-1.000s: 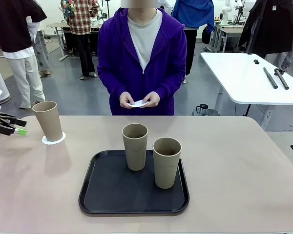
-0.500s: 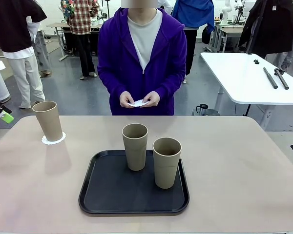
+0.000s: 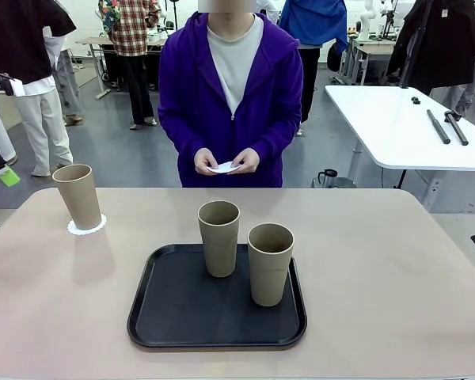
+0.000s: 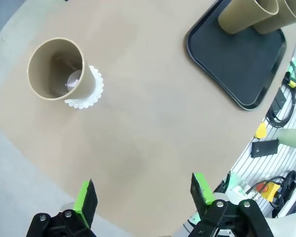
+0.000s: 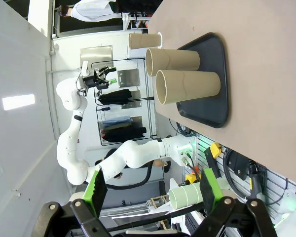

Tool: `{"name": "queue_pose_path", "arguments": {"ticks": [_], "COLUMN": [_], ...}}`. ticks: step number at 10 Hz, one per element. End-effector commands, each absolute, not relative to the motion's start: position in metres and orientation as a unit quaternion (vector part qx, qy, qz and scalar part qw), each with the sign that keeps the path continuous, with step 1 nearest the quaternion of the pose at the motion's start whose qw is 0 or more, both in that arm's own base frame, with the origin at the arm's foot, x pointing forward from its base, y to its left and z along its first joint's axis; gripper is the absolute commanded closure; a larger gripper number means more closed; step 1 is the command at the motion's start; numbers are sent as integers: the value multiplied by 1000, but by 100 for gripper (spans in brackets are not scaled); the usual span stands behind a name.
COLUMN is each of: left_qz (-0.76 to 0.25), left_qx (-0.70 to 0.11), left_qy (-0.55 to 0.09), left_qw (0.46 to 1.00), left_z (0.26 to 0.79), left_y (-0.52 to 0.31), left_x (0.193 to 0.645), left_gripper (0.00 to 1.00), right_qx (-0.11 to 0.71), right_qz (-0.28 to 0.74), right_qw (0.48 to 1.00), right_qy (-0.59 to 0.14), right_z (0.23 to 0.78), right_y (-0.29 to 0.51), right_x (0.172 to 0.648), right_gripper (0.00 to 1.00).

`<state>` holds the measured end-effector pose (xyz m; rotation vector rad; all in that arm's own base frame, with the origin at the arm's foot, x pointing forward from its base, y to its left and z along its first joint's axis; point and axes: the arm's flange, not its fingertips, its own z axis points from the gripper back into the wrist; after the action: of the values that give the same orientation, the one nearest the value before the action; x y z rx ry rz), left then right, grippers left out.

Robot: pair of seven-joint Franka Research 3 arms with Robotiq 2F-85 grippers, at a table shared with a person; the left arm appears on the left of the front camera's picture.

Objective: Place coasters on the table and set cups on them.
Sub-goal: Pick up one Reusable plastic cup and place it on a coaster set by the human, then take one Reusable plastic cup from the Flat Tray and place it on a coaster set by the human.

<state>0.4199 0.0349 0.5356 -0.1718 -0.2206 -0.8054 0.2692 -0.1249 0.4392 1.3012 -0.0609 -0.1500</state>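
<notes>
Front view: one tan cup [image 3: 77,195] stands upright on a white scalloped coaster [image 3: 87,227] near the far left corner of the table [image 3: 380,261]; two more cups, rear [image 3: 219,237] and front [image 3: 270,263], stand just beside each other on the black tray [image 3: 142,317]; the person's hands [image 3: 226,162] pinch something thin and white [image 3: 223,168], probably coasters not yet laid. In its wrist view the left gripper [image 4: 143,192] hangs high above the table's left end, jaws spread, nothing between them; the right gripper [image 5: 153,187] is likewise wide and empty, well off the tray. Risks, as judged: the tray cups are so close that a finger going down around one may nudge the other over; a tall tapered shape on a narrow base tips readily; a light coaster may slide if a cup lands off-centre; an arm reaching in while the person lays a coaster could strike a hand. Unclear: how many coasters the hands hold; most of the placed coaster, covered by its cup; the left gripper, cut off at the front view's left edge with one green pad [image 3: 8,176] showing; the gap between the tray cups in the right wrist view, where they overlap.
</notes>
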Motion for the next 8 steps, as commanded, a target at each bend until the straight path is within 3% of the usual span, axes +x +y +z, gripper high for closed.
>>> {"name": "queue_pose_path", "arguments": {"ticks": [1, 8], "left_qz": [-399, -399], "left_qx": [-97, -97], "left_qy": [-106, -106], "left_qw": [906, 906], "left_z": [528, 528], "left_y": [41, 41], "left_x": [422, 422], "left_gripper": [0, 0], "right_qx": [608, 608], "right_qz": [-70, -70], "right_qw": [791, 791], "right_qy": [-29, -29], "right_z": [440, 440], "right_y": [-124, -124], "right_x": [269, 269], "right_gripper": [0, 0]}}
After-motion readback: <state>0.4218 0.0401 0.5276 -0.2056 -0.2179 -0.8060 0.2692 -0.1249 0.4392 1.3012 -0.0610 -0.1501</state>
